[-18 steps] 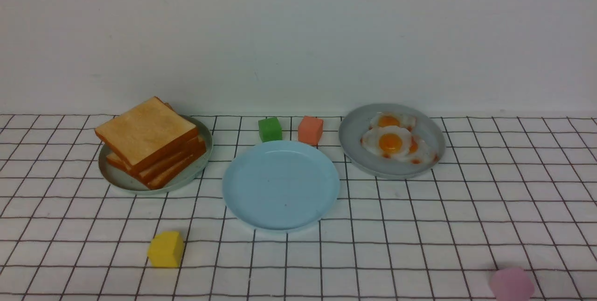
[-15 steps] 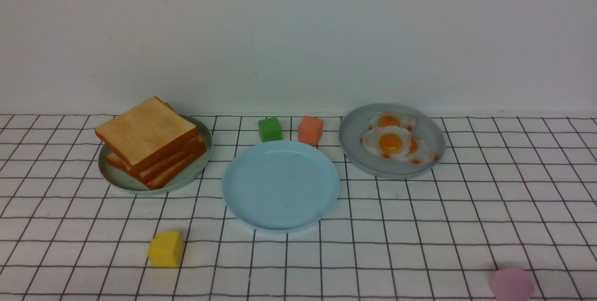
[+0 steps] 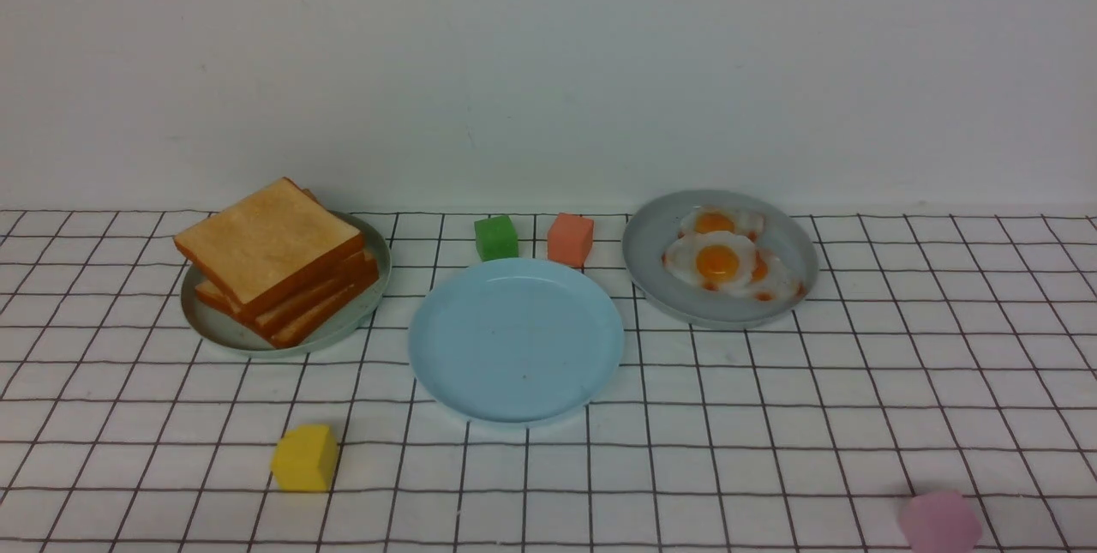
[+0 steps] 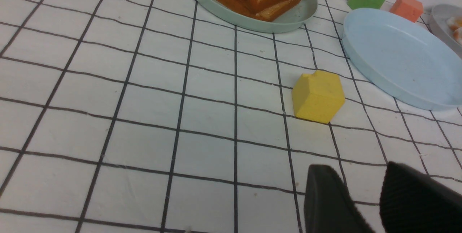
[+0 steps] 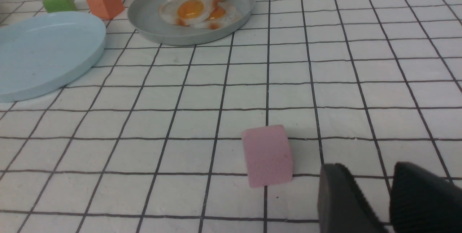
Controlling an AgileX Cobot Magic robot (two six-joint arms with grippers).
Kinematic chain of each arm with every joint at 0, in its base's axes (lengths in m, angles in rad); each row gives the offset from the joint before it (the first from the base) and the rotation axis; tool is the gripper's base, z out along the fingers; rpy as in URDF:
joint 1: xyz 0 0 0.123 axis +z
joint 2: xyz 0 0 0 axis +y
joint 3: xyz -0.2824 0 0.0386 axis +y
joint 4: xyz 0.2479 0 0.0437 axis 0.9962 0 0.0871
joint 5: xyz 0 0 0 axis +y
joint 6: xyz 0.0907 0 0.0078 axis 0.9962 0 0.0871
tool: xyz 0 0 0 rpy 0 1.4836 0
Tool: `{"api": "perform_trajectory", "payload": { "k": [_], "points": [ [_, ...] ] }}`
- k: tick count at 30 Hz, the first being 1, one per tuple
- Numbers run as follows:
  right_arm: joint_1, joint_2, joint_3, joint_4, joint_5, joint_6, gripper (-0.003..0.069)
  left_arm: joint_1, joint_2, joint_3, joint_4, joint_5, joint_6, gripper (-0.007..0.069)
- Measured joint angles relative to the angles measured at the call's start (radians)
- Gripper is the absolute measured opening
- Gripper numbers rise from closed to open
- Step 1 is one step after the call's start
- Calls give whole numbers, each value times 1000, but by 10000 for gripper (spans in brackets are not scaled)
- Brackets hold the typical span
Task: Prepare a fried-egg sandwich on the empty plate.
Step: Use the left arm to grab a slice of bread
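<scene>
The empty light sky-blue plate (image 3: pixel 516 340) lies mid-table, also in the left wrist view (image 4: pixel 400 56) and right wrist view (image 5: pixel 43 50). A pile of toast slices (image 3: pixel 274 257) rests on a grey-green plate (image 3: pixel 214 326) at the left. Fried eggs (image 3: pixel 718 261) with orange yolks lie on a grey plate (image 3: pixel 660 253) at the right, also in the right wrist view (image 5: pixel 196 9). My left gripper (image 4: pixel 357 169) hovers over bare cloth, jaws slightly apart and empty. My right gripper (image 5: pixel 368 168) is the same, beside a pink block. Neither gripper shows in the front view.
A green block (image 3: pixel 496 237) and an orange block (image 3: pixel 570 238) stand just behind the blue plate. A yellow block (image 3: pixel 305 457) sits front left and a pink block (image 3: pixel 938 521) front right. A white wall closes the back of the checked tablecloth.
</scene>
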Motion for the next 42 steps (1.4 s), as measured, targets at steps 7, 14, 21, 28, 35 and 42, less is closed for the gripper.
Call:
{"api": "perform_trajectory", "payload": {
  "k": [7, 14, 21, 28, 35, 42],
  "points": [
    [0, 0, 0, 0, 0, 0, 238, 0, 0, 0, -163, -85, -83, 238],
    [0, 0, 0, 0, 0, 0, 238, 0, 0, 0, -505, -273, -226, 238],
    [0, 0, 0, 0, 0, 0, 238, -2, 0, -93, -559, -171, -128, 89],
    [0, 0, 8, 90, -54, 46, 238, -3, 164, -334, -533, 142, 183, -13],
    [0, 0, 10, 454, -310, 193, 238, -3, 493, -565, -354, 321, 275, -13],
    [4, 4, -88, 573, -181, 146, 212, -3, 904, -795, -178, 417, 241, -13]
  ]
}}
